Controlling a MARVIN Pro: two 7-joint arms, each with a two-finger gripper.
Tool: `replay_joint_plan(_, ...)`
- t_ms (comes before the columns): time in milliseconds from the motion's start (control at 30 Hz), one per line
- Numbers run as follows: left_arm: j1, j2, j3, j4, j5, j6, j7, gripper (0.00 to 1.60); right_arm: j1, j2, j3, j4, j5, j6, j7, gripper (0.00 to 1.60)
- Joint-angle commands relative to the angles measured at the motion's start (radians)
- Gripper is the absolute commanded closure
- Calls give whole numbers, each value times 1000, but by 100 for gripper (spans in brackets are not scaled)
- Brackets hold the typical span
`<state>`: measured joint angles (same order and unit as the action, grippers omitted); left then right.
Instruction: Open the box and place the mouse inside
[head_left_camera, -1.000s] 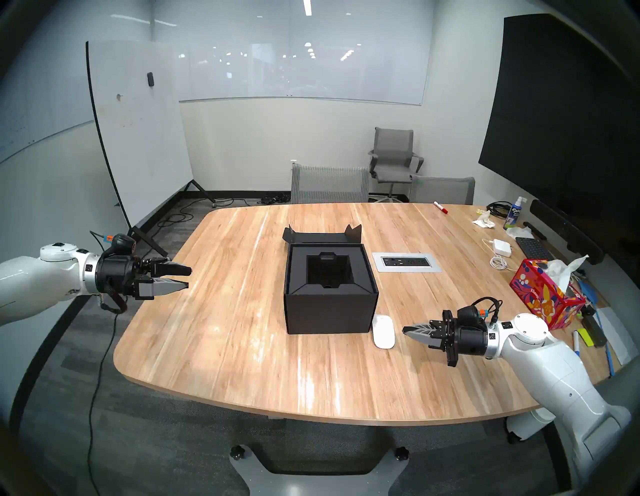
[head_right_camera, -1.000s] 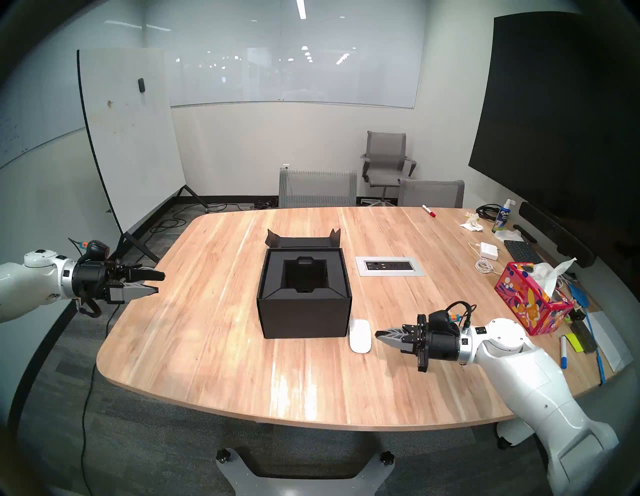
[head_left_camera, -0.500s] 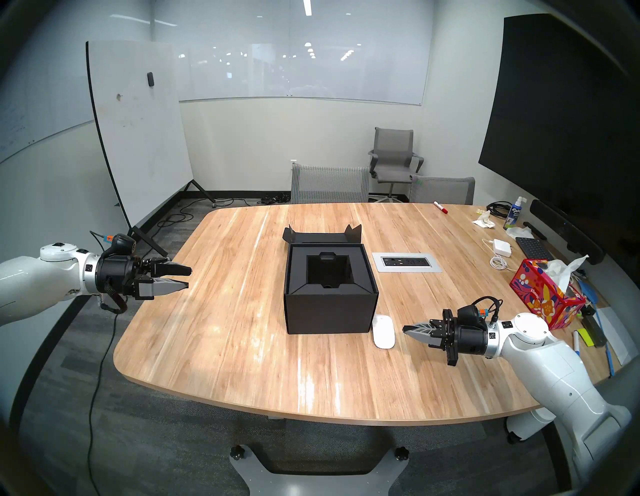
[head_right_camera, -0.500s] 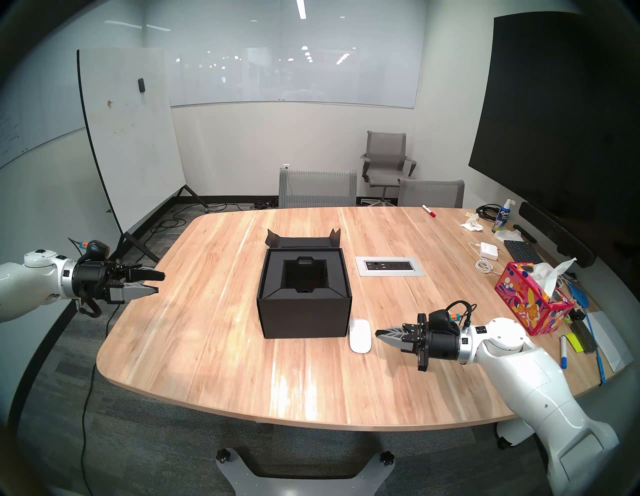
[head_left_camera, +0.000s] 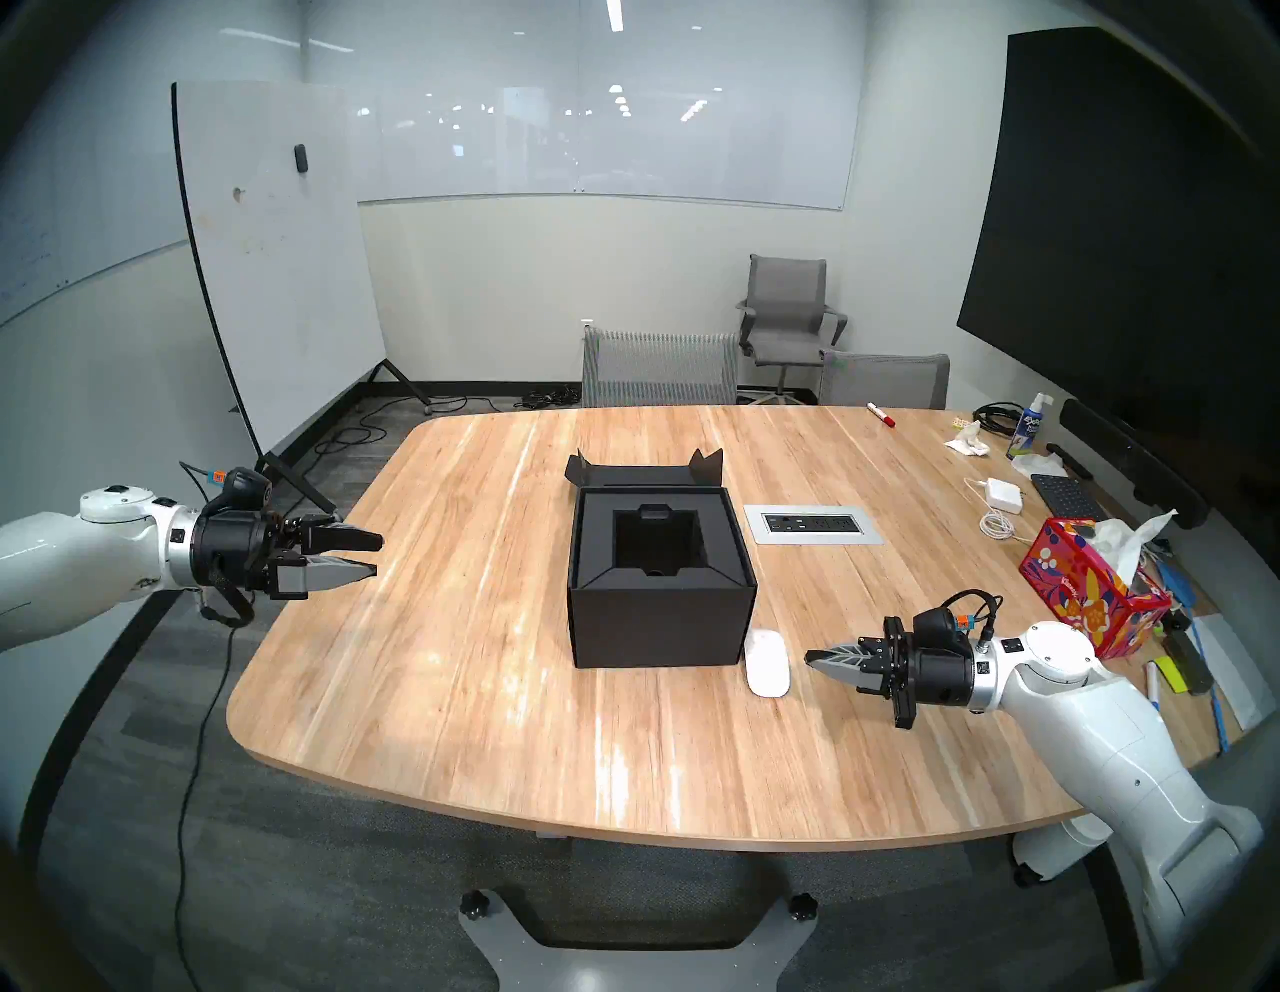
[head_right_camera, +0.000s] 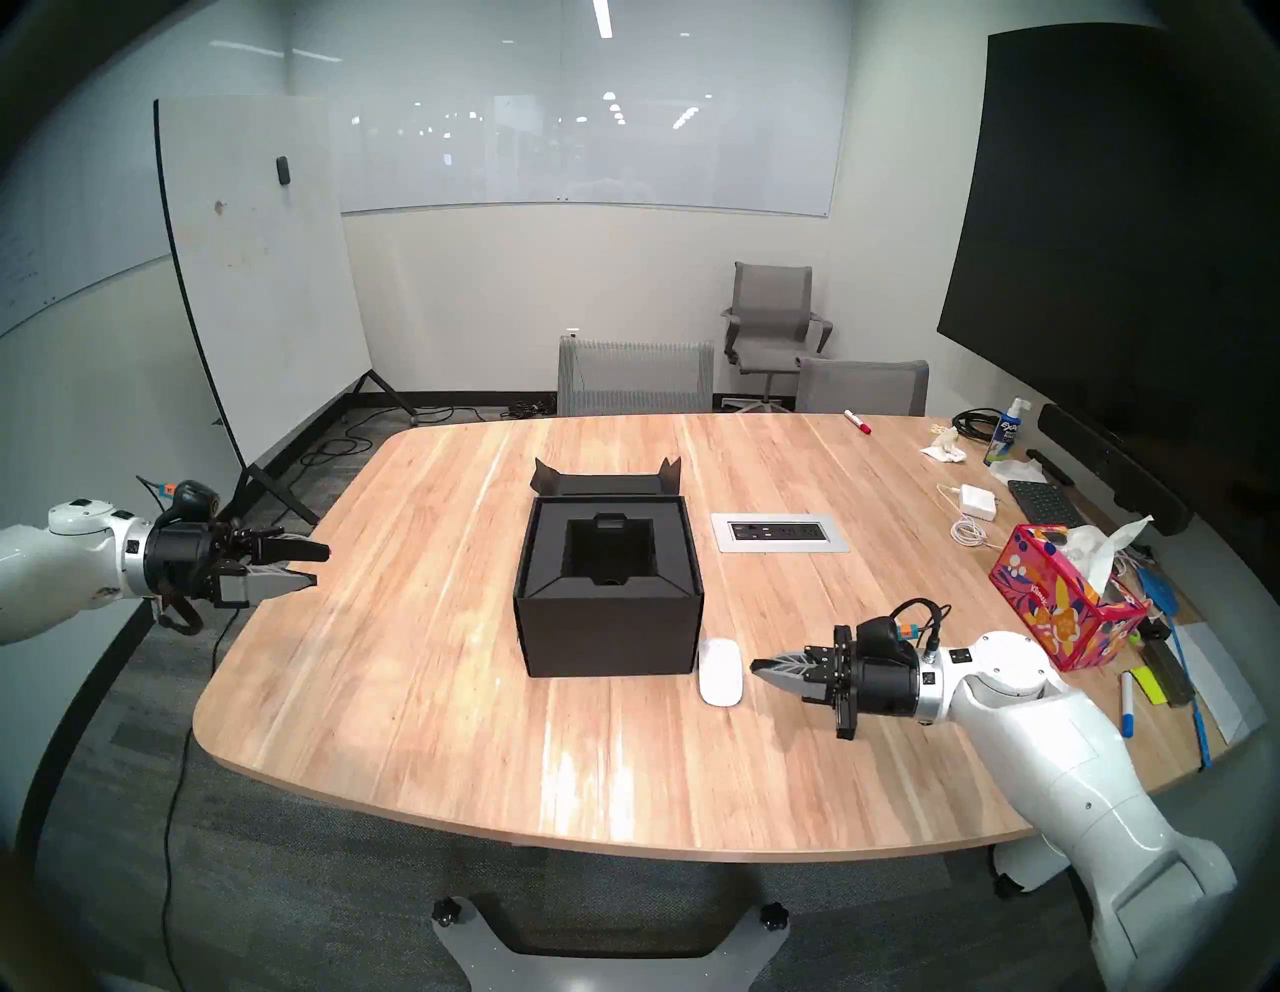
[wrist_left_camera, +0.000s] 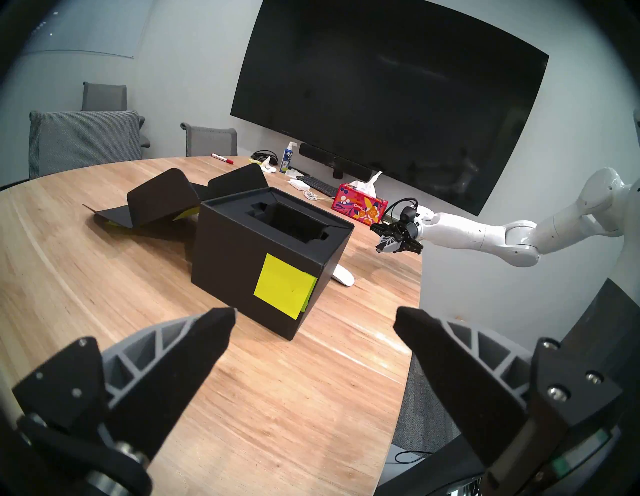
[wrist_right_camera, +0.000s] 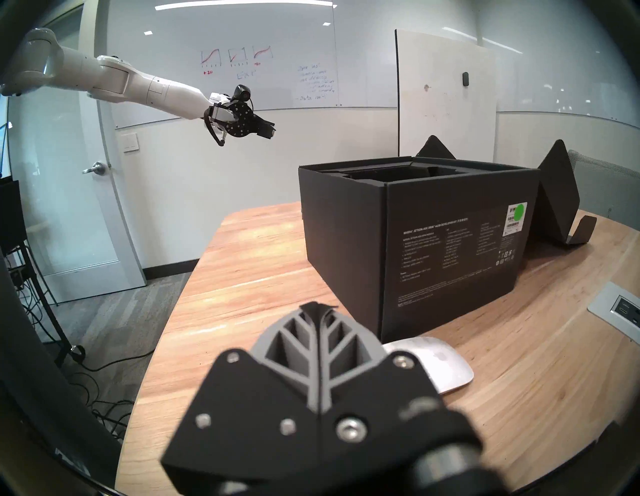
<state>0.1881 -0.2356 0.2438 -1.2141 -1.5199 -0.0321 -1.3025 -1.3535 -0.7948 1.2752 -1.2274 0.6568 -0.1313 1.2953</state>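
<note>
My right gripper (wrist_right_camera: 320, 306) sits pinched together; mouse (wrist_right_camera: 438, 360) just beyond, seemingly touching the open box (wrist_right_camera: 450, 249).

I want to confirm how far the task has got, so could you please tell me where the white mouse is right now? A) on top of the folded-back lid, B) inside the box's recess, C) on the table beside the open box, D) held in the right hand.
C: the mouse lies on the table by the box, and the shut right hand stops short of it.
</note>
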Motion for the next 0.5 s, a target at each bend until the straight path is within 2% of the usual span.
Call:
replay_joint_plan(0, -11, -3, -11, -2, -8, 1, 0, 0, 103, -16, -13, 24, -14, 15, 30, 160)
replay_joint_plan(467, -11, -3, -11, -2, -8, 1, 0, 0, 224, -55, -54, 115, -39, 62, 106, 160)
